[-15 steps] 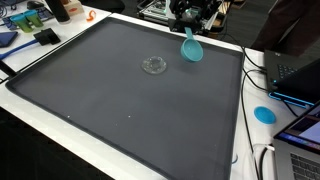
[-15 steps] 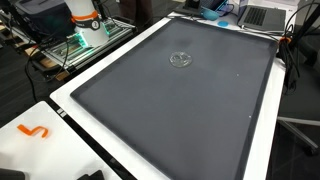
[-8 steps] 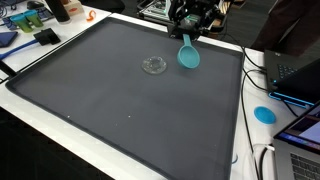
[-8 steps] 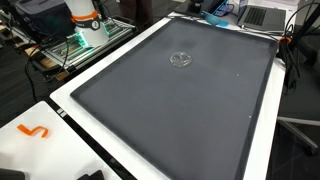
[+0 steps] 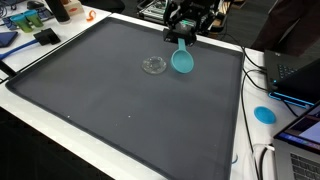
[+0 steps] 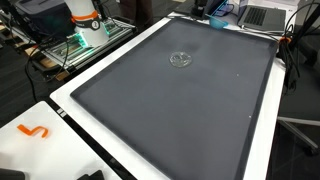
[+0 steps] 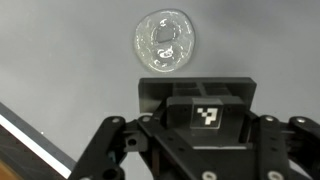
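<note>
A teal spoon [image 5: 182, 60] hangs bowl-down over the far part of the dark mat [image 5: 120, 100], with my gripper [image 5: 184, 36] shut on its handle. Just to its left in this exterior view, a small clear round dish [image 5: 154, 65] lies flat on the mat. That dish [image 6: 180, 59] also shows mid-mat in an exterior view, where the gripper [image 6: 216, 14] sits at the far edge. In the wrist view the dish [image 7: 166, 43] lies ahead of the gripper [image 7: 198, 112], whose body carries a black-and-white marker; the spoon is hidden there.
A white table rim [image 6: 70, 110] frames the mat. Laptops [image 5: 298, 80], cables and a blue disc [image 5: 264, 114] lie beside one side. An orange hook [image 6: 35, 131] rests on the white corner. Electronics clutter [image 5: 40, 20] lines the far edge.
The gripper has carried the teal spoon out over the mat and toward the clear dish, so the spoon's bowl now hangs close beside it. The dish has not moved.
</note>
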Robot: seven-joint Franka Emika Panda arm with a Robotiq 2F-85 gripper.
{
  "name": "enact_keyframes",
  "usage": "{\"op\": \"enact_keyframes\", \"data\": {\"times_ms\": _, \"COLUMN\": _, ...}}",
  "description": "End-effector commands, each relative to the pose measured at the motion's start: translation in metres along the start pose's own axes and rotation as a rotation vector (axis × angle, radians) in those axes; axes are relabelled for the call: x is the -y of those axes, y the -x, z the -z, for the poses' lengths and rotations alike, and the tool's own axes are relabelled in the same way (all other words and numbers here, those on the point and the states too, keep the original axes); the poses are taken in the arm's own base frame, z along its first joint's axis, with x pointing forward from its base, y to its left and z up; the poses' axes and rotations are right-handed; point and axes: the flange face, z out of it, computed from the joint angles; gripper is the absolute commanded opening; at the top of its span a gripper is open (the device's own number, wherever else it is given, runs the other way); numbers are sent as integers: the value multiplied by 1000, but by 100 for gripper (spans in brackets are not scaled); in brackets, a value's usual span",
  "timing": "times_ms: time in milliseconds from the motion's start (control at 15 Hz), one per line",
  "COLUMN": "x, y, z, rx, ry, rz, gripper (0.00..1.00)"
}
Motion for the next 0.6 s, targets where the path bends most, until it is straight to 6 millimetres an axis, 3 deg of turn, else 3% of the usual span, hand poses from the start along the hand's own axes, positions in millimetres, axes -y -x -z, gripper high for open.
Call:
{"op": "enact_keyframes", "data": {"times_ms": 0, "x": -7, "y": -8, "z": -5, "rx": -9, "ry": 1, "rz": -30, "gripper": 31}}
{"op": "enact_keyframes", "data": {"times_ms": 533, "x": -40, "y": -17, "z": -13, "rx": -47, "ry": -52, "rz": -85, "gripper": 31}}
